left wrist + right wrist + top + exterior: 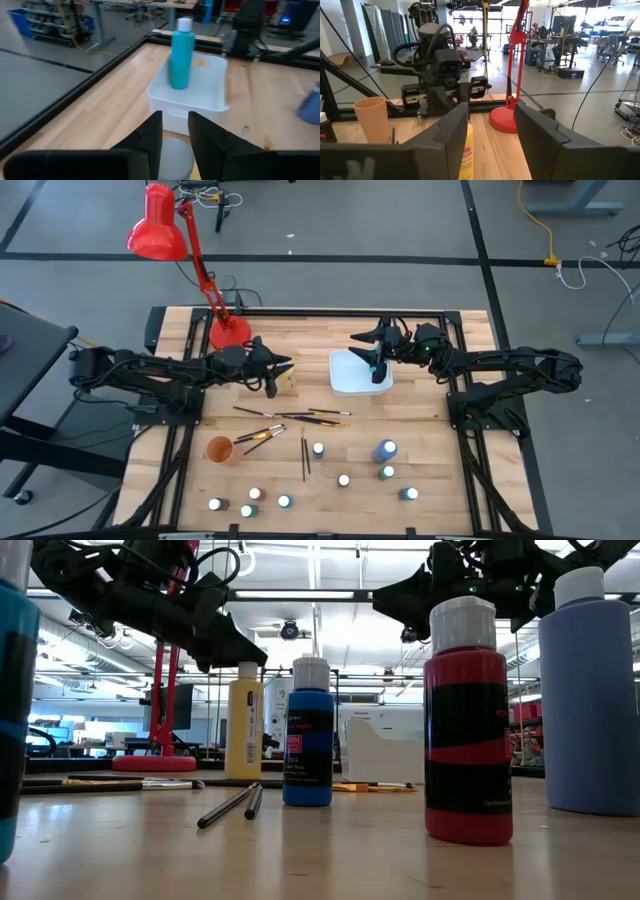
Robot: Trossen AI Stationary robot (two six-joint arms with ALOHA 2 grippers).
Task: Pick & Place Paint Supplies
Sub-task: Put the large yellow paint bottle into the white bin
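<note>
Overhead, I see the left gripper point(277, 377) over a yellow bottle point(287, 380) beside the white tray point(352, 380), but its own arm hides the grip, while the right gripper point(377, 370) hangs spread over the tray, holding nothing. From the left wrist, the fingers point(150, 135) straddle a white cap point(172, 159), and I cannot tell whether they pinch it; a teal bottle point(181, 54) stands upright in the tray. From table height, a red bottle point(467, 720) and blue bottle point(308, 732) stand loose.

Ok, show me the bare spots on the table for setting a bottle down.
Bare wood lies right of the white tray, and along the left edge above the orange cup. The front middle is crowded with paint bottles and brushes.
</note>
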